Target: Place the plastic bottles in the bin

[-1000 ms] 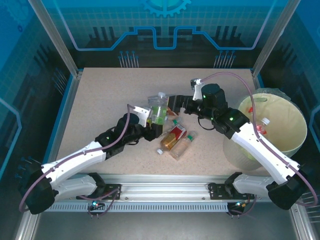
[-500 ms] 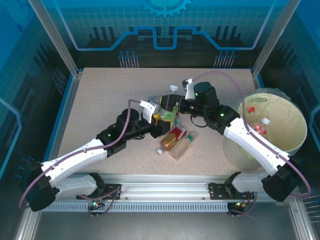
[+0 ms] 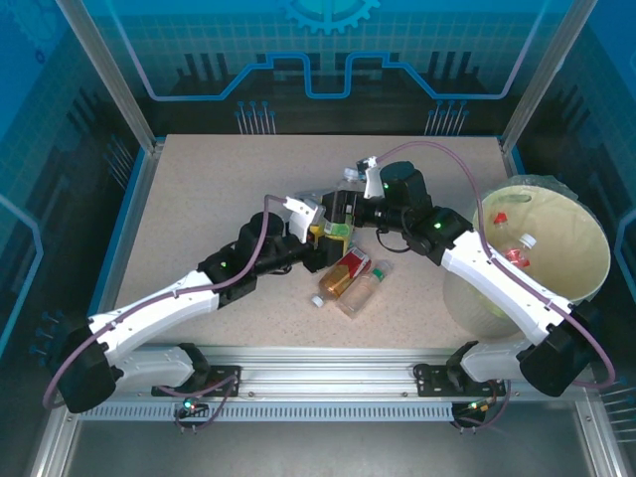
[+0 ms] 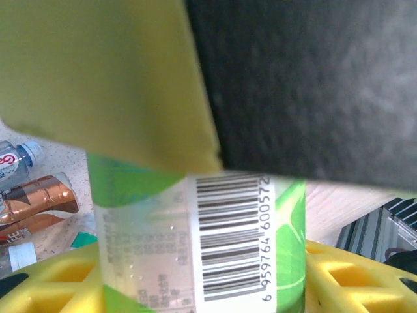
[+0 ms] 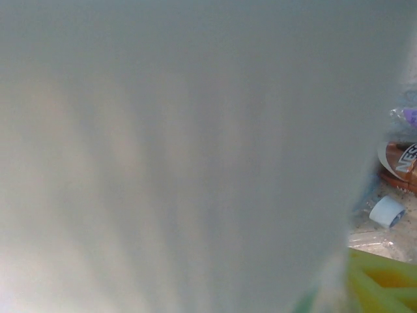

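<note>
- The left gripper [image 3: 324, 238] was closed on the green bottle [image 4: 195, 248], frame centre; the right gripper was mostly open; whether it was moving could not be told.
- The bottle was judged light, crushable and slippery; a gentle mid-label hold was advised.

A robot lab's test cell: a speckled bench [image 3: 199, 189] fenced by aluminium posts [image 3: 104, 70] and blue panels [image 3: 328, 50] printed with gear and circuit artwork, with two robot arms [image 3: 159, 303] bolted to a slotted metal rail [image 3: 328, 383] at its near edge.

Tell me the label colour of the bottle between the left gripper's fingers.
Green label with a white barcode panel; best in left wrist view.
</note>
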You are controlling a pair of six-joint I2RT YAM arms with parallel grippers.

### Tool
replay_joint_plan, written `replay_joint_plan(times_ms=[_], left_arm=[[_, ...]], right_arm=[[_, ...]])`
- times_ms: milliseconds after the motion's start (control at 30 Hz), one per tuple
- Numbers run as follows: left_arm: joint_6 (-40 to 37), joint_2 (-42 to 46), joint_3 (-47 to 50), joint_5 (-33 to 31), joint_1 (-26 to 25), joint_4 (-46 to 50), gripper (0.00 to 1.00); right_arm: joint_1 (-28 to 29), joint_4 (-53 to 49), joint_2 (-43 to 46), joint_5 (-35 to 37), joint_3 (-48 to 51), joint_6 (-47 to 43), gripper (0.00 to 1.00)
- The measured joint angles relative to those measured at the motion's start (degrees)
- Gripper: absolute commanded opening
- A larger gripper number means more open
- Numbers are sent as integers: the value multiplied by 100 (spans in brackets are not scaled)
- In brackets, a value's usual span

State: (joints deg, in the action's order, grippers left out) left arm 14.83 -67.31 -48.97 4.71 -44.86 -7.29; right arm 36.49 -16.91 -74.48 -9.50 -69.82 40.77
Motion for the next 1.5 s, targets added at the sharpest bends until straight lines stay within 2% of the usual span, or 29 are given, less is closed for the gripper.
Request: replay_joint_plan(times_ms=[267, 500, 667, 933, 1100, 1500], left_arm=[[-2, -87, -116, -15, -4, 72, 44], [4, -232, -243, 31, -15, 144, 60], [61, -236, -243, 4, -22, 184, 76], [155, -181, -245, 7, -22, 254, 87], [160, -59, -236, -101, -24, 254, 99], [476, 2, -2, -476, 262, 133, 99]], right_arm=[[-2, -13, 107, 83, 0, -72, 59], [-2, -24, 210, 306, 76, -107, 52], [0, -59, 326, 448, 125, -199, 48], [22, -114, 667, 975, 164, -490, 44], [24, -664, 955, 1681, 50, -894, 43], [-33, -2208, 2011, 3746, -741, -1882, 42]])
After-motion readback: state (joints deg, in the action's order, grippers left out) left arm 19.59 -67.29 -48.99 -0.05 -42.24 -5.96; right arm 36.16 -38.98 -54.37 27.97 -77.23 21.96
